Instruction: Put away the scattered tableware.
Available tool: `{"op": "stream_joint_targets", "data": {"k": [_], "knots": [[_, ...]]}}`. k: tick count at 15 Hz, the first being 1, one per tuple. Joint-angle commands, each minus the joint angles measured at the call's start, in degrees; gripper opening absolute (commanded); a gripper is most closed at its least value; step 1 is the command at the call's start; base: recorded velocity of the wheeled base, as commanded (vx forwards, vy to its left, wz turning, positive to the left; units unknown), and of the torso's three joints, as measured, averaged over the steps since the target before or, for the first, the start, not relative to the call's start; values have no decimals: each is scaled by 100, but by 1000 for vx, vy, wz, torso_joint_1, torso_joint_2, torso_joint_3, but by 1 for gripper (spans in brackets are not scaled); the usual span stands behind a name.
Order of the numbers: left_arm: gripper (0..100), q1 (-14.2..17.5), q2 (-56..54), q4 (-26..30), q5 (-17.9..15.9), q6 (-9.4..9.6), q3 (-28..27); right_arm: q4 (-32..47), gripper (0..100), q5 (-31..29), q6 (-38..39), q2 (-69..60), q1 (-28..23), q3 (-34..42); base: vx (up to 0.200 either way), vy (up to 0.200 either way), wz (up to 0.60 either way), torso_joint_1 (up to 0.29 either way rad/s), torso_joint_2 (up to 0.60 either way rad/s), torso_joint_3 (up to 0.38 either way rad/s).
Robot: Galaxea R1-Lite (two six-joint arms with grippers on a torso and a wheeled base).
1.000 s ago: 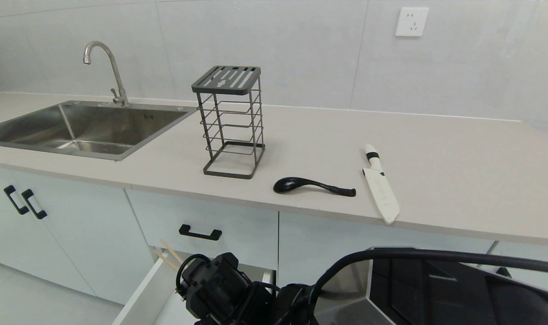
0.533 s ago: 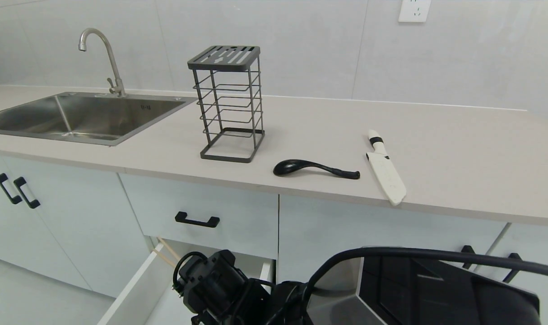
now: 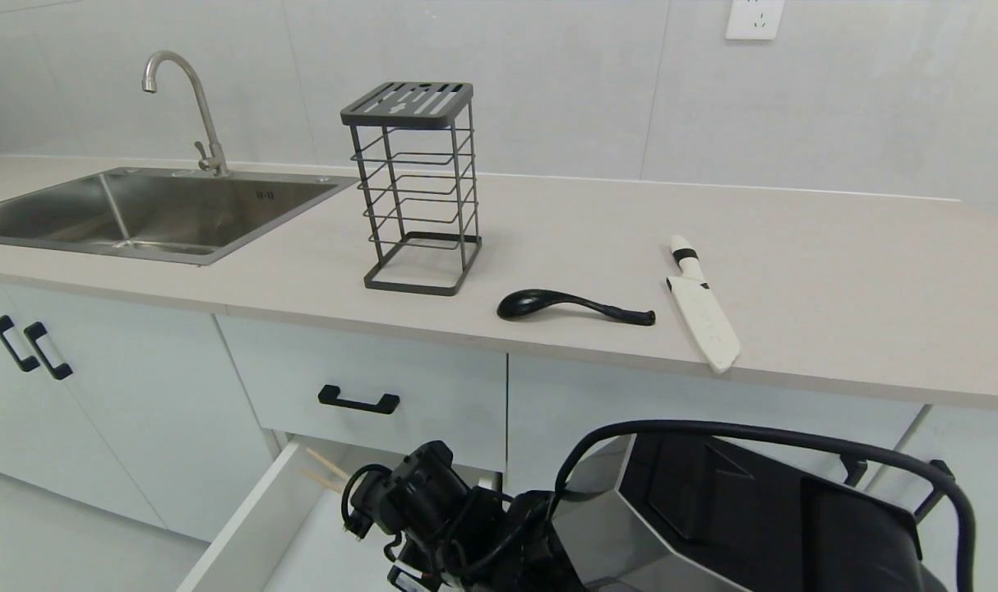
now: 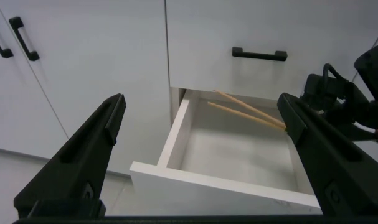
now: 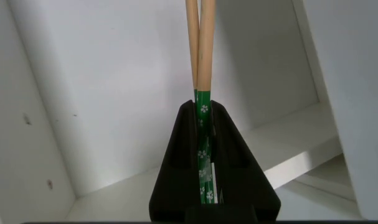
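- One sink (image 3: 71,247) is set into the left end of the tabletop (image 3: 836,271), with one tap (image 3: 188,99) at its back edge.
- One wire rack (image 3: 413,189) stands upright near the middle of the tabletop, just right of the sink and nearer the front edge than the back.
- One black spoon (image 3: 573,306) lies close to the front edge, right of the rack and apart from it. Its bowl faces the rack and its handle points to the right.
- One white knife (image 3: 703,308) lies right of the spoon, near it but not touching. Its handle points to the back edge and its blade tip reaches the front edge.
- One closed drawer with a black handle (image 3: 358,400) sits under the tabletop below the rack, and one open drawer (image 4: 170,137) is pulled out beneath it.
- The left hand (image 4: 200,102) hangs in front of the open drawer with its fingers spread wide and nothing between them.
- Two chopsticks (image 5: 201,43) are pinched side by side in the right hand (image 5: 203,109), which is clamped on their green patterned ends.
- The bare wooden ends of the chopsticks reach away from the right hand over the inside of the open drawer, toward its back wall. Whether they touch the drawer floor cannot be told.
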Motion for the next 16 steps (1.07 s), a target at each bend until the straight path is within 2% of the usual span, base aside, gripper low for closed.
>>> {"op": "stream_joint_targets", "data": {"k": [1,10,11,16], "knots": [[100,-5,7,0,0,-1,1,85,0,152,-22,67,-12,-5,0,0,0,0,0,0],[100,-5,7,0,0,-1,1,199,0,477,-74,129,-12,-163,0,0,0,0,0,0],[100,4,7,0,0,-1,1,199,100,468,-66,129,-12,-172,0,0,0,0,0,0],[100,-5,7,0,0,-1,1,199,100,424,-66,58,-12,-172,0,0,0,0,0,0]]}}
